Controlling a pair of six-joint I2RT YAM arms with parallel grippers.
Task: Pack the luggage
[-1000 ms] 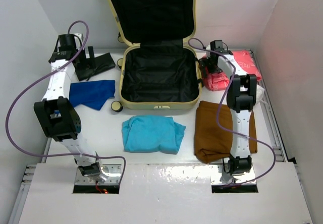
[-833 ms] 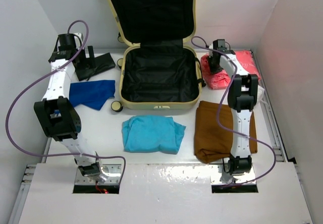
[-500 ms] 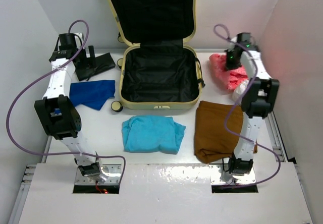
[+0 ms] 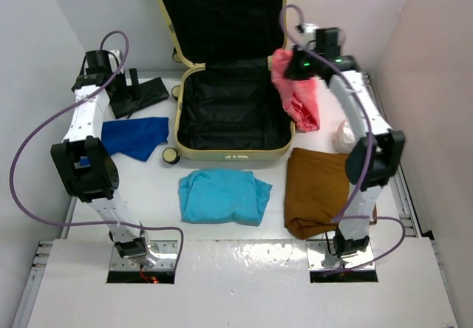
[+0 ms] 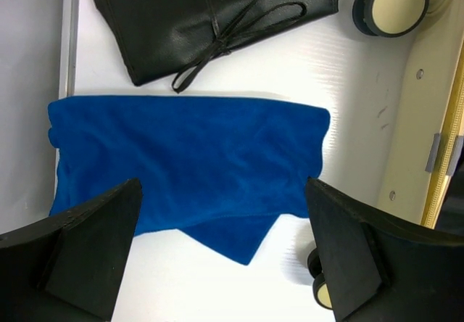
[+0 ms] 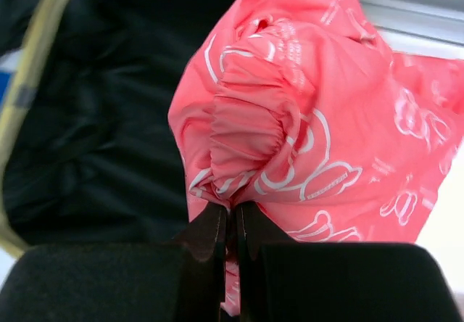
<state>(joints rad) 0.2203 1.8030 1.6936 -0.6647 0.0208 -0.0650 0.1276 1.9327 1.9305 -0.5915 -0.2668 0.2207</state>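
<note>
The luggage (image 4: 235, 153) lies open at the back centre, a cream shell with black lining and the lid propped upright. My right gripper (image 4: 287, 65) hangs over its right rim, shut on a pink printed garment (image 4: 298, 99) that dangles below it. In the right wrist view the fingers (image 6: 215, 228) pinch a bunched fold of the pink garment (image 6: 304, 119) in front of the black lining (image 6: 94, 119). My left gripper (image 5: 223, 213) stands open above a dark blue cloth (image 5: 188, 162) left of the luggage, holding nothing.
A flat black pouch (image 4: 144, 95) lies behind the blue cloth (image 4: 133, 136). A teal garment (image 4: 224, 195) and a brown one (image 4: 321, 191) lie in front of the luggage. A small white item (image 4: 344, 136) sits at the right. A luggage wheel (image 5: 391, 3) is near the pouch.
My right gripper shut on the pink garment, lifted it off the table at the right, and carried it left over the luggage's right rim. The left arm stayed still.
</note>
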